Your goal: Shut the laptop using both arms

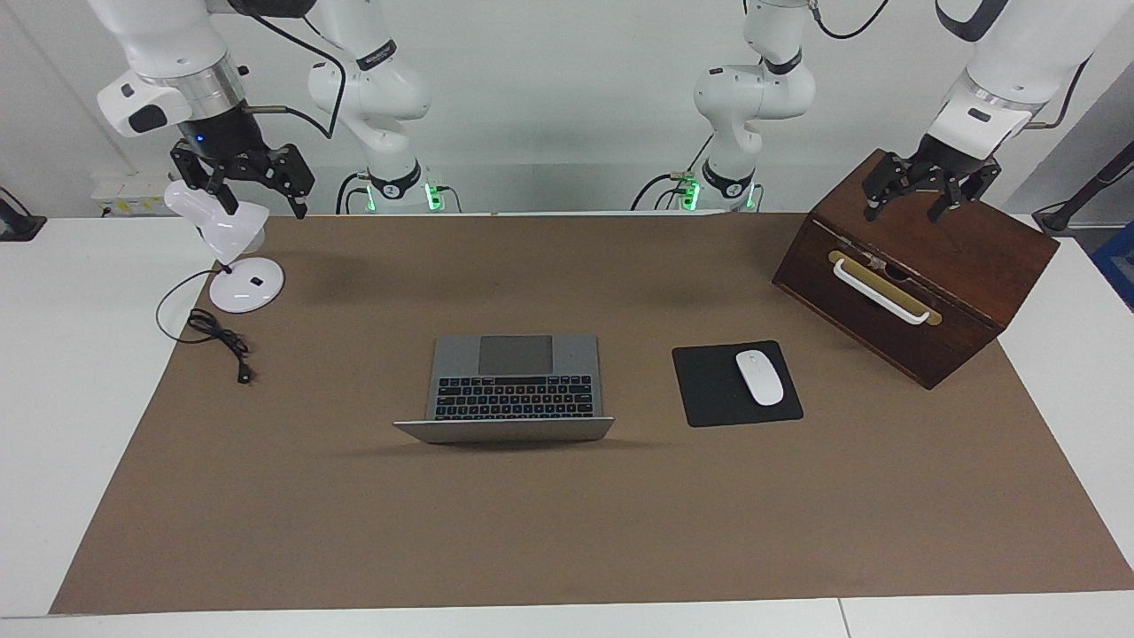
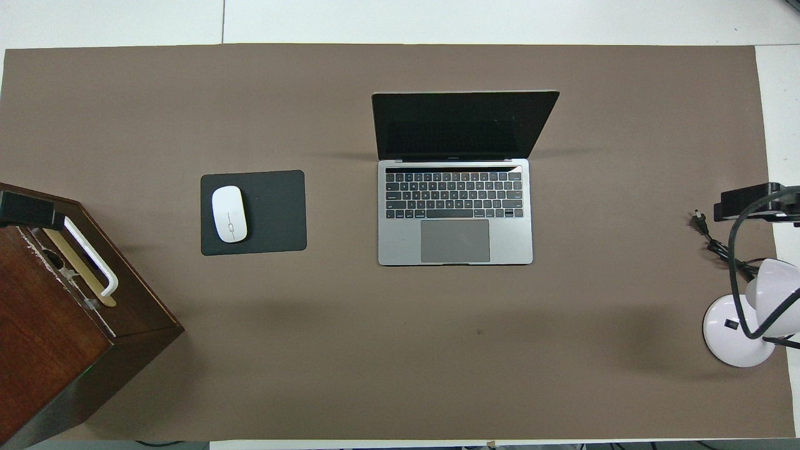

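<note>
The silver-grey laptop (image 1: 514, 377) lies open in the middle of the brown mat, and it also shows in the overhead view (image 2: 455, 212). Its lid stands up at the edge farther from the robots, with a dark screen (image 2: 462, 125). My right gripper (image 1: 266, 208) is open and empty, raised over the white desk lamp at the right arm's end. My left gripper (image 1: 904, 214) is open and empty, raised over the wooden box at the left arm's end. Only their tips show in the overhead view, the left gripper (image 2: 25, 211) and the right gripper (image 2: 750, 200). Both are well apart from the laptop.
A black mouse pad (image 1: 704, 390) with a white mouse (image 1: 759, 377) lies beside the laptop toward the left arm's end. A dark wooden box (image 1: 921, 292) with a white handle stands there. A white lamp (image 1: 244, 283) and its black cable (image 1: 221, 341) are at the right arm's end.
</note>
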